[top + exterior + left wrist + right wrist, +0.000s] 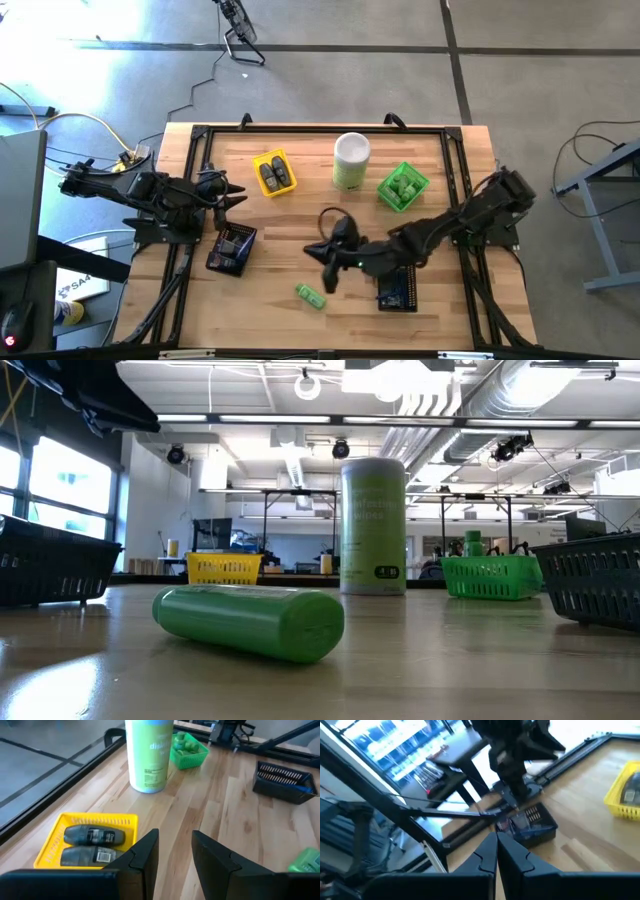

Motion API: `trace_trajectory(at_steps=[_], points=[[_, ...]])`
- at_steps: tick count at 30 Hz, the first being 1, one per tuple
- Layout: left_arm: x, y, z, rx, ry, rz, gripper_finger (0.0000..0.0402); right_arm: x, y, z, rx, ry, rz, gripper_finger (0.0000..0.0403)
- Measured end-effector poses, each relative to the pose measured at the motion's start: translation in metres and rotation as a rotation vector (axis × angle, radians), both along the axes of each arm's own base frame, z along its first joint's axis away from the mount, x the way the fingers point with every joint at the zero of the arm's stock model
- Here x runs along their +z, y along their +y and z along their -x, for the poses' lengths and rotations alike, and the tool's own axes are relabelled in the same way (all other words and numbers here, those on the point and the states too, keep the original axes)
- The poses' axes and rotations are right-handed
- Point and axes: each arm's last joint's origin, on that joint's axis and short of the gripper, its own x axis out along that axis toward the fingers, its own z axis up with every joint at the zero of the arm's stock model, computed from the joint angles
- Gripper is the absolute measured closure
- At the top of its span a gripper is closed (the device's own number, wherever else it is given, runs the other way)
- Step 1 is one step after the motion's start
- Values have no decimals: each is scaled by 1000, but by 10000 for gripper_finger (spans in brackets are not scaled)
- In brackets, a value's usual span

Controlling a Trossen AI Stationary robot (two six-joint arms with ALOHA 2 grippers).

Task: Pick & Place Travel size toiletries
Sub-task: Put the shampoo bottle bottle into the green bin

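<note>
A bright green travel-size bottle lies on its side on the table near the front edge. My right gripper hovers above the table's middle, a little behind that bottle, shut with nothing between its fingers. My left gripper waits at the table's left, open and holding nothing, facing the yellow tray. Two dark grey oval pieces lie in that tray. Green items sit in the green tray.
A tall pale-green canister stands at the far middle. One black mesh tray sits at the left, another partly under my right arm. A black frame runs along the table's edges.
</note>
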Motion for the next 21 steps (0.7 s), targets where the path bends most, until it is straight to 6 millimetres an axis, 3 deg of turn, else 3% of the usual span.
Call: trace_trajectory(at_steps=[11,16,21], points=[[1,-1,-1,-28,-9,-1,288,-21,35,-58,85,298,-103,400],[0,-1,0,-28,7,-6,288,-50,46,-76,154,417,-134,400],[0,-1,0,-29,10,-7,288,-93,53,-84,170,573,-212,400]])
